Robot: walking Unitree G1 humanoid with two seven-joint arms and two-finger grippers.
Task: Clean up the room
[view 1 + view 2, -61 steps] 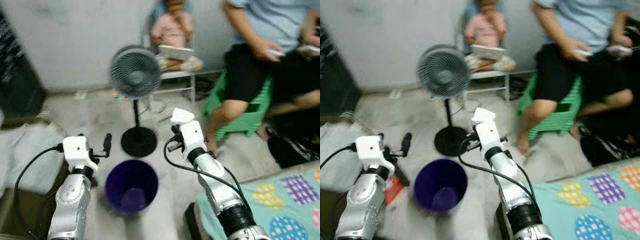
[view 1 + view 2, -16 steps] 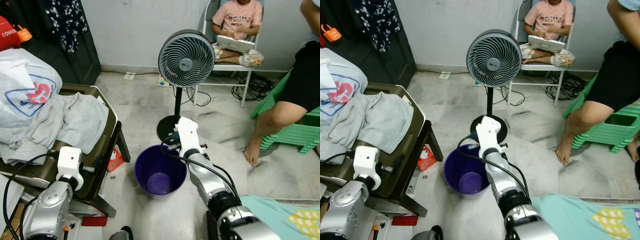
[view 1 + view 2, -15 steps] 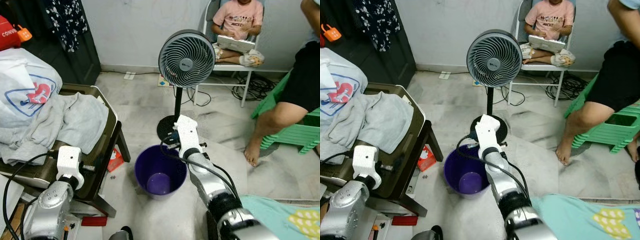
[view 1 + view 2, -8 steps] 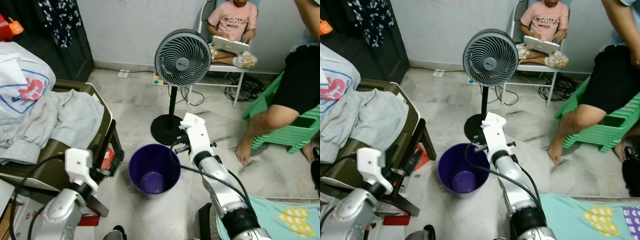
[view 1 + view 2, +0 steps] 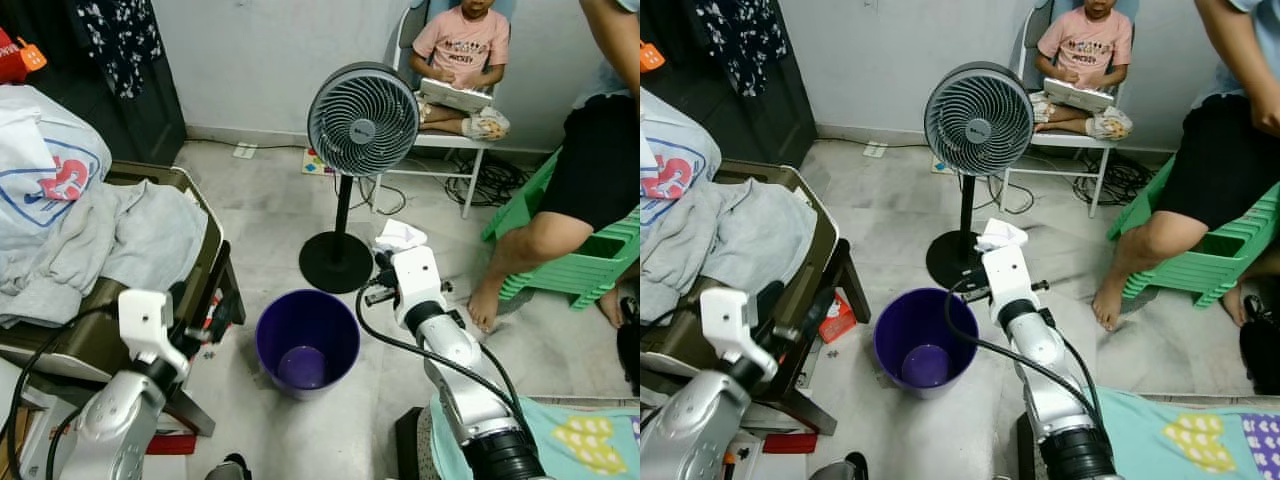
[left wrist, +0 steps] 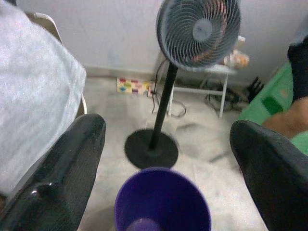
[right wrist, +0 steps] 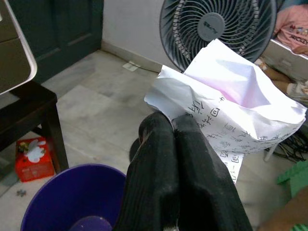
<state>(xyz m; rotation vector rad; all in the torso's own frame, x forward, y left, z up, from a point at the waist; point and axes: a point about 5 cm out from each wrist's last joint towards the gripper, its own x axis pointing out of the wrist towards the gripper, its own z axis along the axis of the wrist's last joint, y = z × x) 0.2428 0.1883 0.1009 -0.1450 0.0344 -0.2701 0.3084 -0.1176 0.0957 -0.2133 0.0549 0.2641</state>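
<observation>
- Standing on the pale marble floor, a round purple plastic bucket is open at the top; nothing can be made out in it but its lighter purple bottom.
- Just behind the bucket stands a grey pedestal fan with a round black base.
- The right gripper is raised on a bent silver arm beside the bucket's far rim, on the side nearer the seated people, close to the fan's base.
- Its two black fingers are pressed together, pinching a crumpled white sheet of paper with printed text.
- The paper sticks out past the fingertips and spreads above them; in the head views it shows as a white wad atop the gripper, held above the floor beside the bucket rather than over its mouth.
- The left gripper is held out low to the bucket's left, next to a dark chair heaped with grey clothes.
- Its fingers are spread wide and hold nothing; the bucket and fan show between them.
- A small red packet lies on the floor by the chair leg.
- A person in a pink shirt sits on a white chair at the wall, and another person's bare legs rest by a green plastic stool.
</observation>
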